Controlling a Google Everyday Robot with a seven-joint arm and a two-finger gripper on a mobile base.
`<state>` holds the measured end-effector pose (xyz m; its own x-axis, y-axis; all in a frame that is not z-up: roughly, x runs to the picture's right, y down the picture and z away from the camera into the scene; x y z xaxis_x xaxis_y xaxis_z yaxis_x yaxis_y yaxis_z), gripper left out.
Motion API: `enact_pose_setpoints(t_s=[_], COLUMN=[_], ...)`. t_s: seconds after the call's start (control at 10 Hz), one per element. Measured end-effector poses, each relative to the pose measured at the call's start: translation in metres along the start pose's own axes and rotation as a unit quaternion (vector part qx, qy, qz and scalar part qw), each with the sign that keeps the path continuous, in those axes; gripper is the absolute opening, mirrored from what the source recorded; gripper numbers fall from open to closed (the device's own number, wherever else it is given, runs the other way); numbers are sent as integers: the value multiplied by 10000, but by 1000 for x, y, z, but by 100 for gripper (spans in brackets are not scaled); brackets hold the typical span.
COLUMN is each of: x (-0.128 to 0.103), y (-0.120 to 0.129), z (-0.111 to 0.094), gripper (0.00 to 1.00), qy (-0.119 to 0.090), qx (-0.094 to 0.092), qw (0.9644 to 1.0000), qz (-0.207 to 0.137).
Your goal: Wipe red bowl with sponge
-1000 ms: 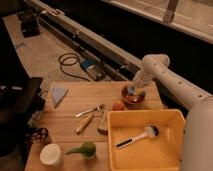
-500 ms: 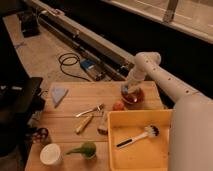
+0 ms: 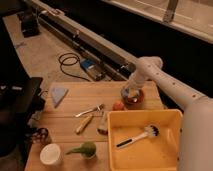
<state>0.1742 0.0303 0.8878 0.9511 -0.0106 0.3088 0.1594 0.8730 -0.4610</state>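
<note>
Desk [image 3: 75,135]: wooden slats carrying everything; the red bowl sits at its far right corner, close to the edge, so a sideways wipe could push it off.
Yellow tub [image 3: 172,117]: large rectangular bin just in front of the bowl, holding a dish brush [image 3: 137,137]; its rear wall leaves little room for the bowl to slide toward the camera and could catch the arm if it swings low.
Red bowl [image 3: 136,98]: upright, the hand dipping into its left side; pressing too hard on one side could tip or spin it, as nothing holds it down.
Hand [image 3: 128,92]: at the bowl's rim, fingers closed on the sponge.
Sponge [image 3: 125,93]: only a blue patch shows at the hand; a loose hold could leave it behind in the bowl.
Light-blue cloth [image 3: 58,94]: flat at the far left, well apart, no obstacle.
Green item [image 3: 85,149]: front edge beside a white cup [image 3: 49,154], both well clear.
Orange ball [image 3: 118,106]: just beside the bowl's left; a nudged bowl could set it rolling.
Utensils [image 3: 90,116]: mid-desk, out of the way.
</note>
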Motion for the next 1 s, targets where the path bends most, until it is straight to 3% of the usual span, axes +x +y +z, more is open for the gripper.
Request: enact_pose_setpoints(t_s=[0.2, 0.5, 0.7, 1.0], x=[9, 17, 12, 2], y=[7, -16, -39, -44], z=[-4, -3, 2, 8], gripper=[0, 0, 0, 0], qy=[56, 24, -62, -208], qx=[54, 193, 238, 259], qw=[9999, 9997, 9997, 9993], qz=[138, 119, -47, -183])
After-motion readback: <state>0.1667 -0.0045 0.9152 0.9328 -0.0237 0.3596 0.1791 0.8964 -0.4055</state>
